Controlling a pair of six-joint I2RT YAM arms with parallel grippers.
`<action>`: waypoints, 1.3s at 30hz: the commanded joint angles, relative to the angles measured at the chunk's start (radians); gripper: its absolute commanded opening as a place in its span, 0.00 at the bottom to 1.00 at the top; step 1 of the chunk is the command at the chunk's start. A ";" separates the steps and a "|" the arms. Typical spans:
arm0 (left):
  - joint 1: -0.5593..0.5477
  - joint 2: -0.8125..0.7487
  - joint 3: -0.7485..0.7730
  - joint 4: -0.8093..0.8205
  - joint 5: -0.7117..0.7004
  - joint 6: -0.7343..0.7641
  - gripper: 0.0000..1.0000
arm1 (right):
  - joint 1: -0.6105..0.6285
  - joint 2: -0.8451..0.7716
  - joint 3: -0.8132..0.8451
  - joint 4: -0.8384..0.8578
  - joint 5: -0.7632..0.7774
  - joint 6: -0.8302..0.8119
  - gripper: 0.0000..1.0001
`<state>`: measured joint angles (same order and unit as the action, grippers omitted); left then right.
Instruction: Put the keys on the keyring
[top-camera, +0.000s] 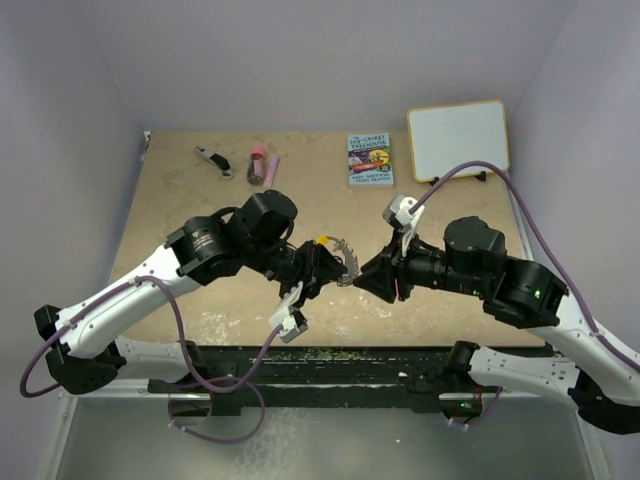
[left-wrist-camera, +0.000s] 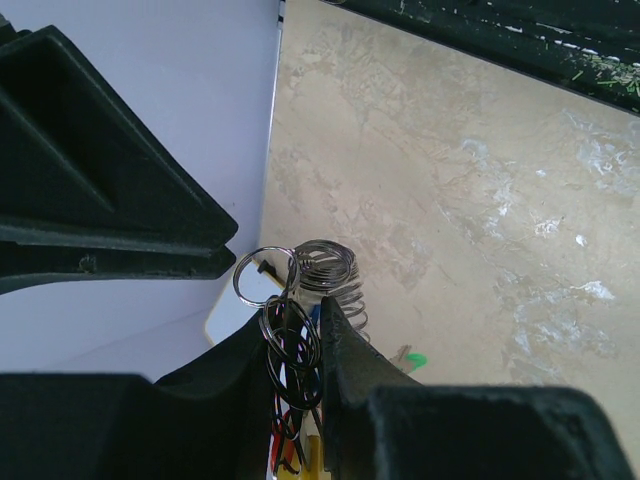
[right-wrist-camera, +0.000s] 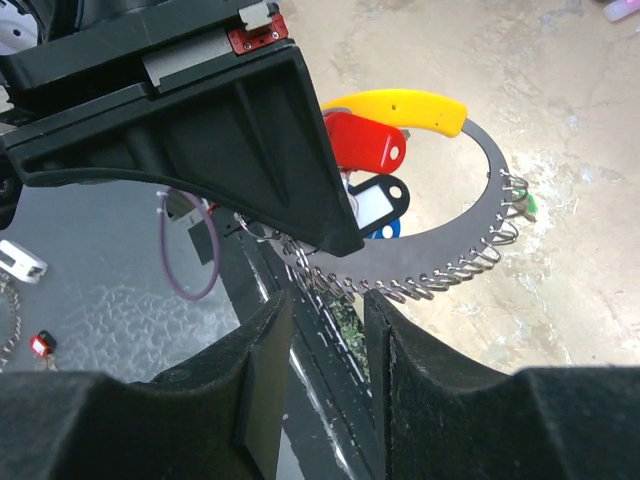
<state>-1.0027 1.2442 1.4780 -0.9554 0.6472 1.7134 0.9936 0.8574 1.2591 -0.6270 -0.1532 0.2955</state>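
Both arms meet mid-counter (top-camera: 180, 200), tips facing each other, keyring (top-camera: 343, 255) held in the air between them.

Left tool (left-wrist-camera: 297, 330): closed on the keyring's silvery wire-loop rim. Its wrist view shows a bunch of small wire rings pinched between the two fingers, with one split ring and a coil sticking out past the tips.

Right tool (right-wrist-camera: 328, 320): jaws apart, nothing clamped. The looped rim sits right at the mouth of the gap; I can't tell whether it touches either finger.

Keyring from the right wrist: grey arc (right-wrist-camera: 440, 250) with a yellow stretch on top and loops all along the outer edge. Keys (right-wrist-camera: 365, 145): red, black and blue heads are bunched inside the arc, and a green bit sits out at the far rim. The left tool's black body covers the ring's near-left part and half the key heads, so how they attach isn't visible.

Around:
- paperback (top-camera: 370, 160) and whiteboard (top-camera: 458, 140) at the far right of the counter
- black-and-silver gadget (top-camera: 212, 160) and two small pinkish items (top-camera: 264, 167) at the far left, all well apart from the arms
- dark tray (top-camera: 350, 355) along the near edge, with greenish crumbs on it
- purple cables (top-camera: 180, 330) looping off both arms, one crossing the right wrist view just behind the left tool
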 joint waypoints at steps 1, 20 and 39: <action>-0.005 0.003 0.017 -0.006 0.057 0.063 0.09 | 0.000 0.019 0.054 -0.001 -0.028 -0.058 0.40; -0.005 0.012 0.011 -0.014 0.015 0.070 0.09 | 0.000 0.100 0.060 0.000 -0.098 -0.079 0.13; -0.005 0.036 -0.003 0.170 -0.054 -0.191 0.08 | 0.000 -0.035 -0.030 0.139 0.075 -0.015 0.00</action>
<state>-1.0027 1.2739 1.4673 -0.8696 0.5938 1.6226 0.9936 0.8803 1.2503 -0.6125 -0.1612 0.2508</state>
